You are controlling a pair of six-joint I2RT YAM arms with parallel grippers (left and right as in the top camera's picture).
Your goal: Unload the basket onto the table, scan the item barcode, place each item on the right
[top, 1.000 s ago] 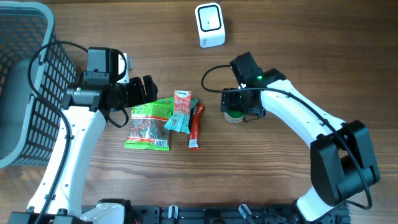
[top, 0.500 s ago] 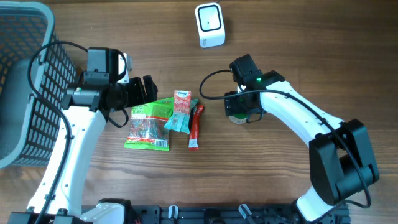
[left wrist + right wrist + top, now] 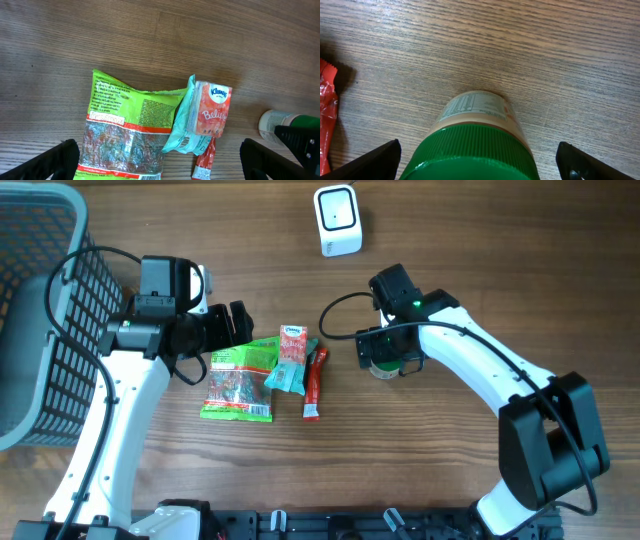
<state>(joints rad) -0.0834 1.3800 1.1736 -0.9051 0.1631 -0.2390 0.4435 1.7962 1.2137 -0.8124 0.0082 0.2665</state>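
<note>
Standing upright on the wooden table (image 3: 450,240), the green-lidded jar (image 3: 476,142) sits between the two fingers of the right gripper (image 3: 386,356). That pincer is spread wide: in the right wrist view one fingertip shows at each lower corner, the left one just beside the lid, the right one clear of it. The jar lies right of the red sachet (image 3: 205,164) and nearer than the white barcode scanner (image 3: 337,218), which is at the far edge, well apart. The left gripper (image 3: 238,326) also stands wide, holding nothing, above the far left end of the green snack bag (image 3: 125,135). A Kleenex tissue pack (image 3: 212,110) lies beside the bag, and a grey basket (image 3: 40,310) is far left.
</note>
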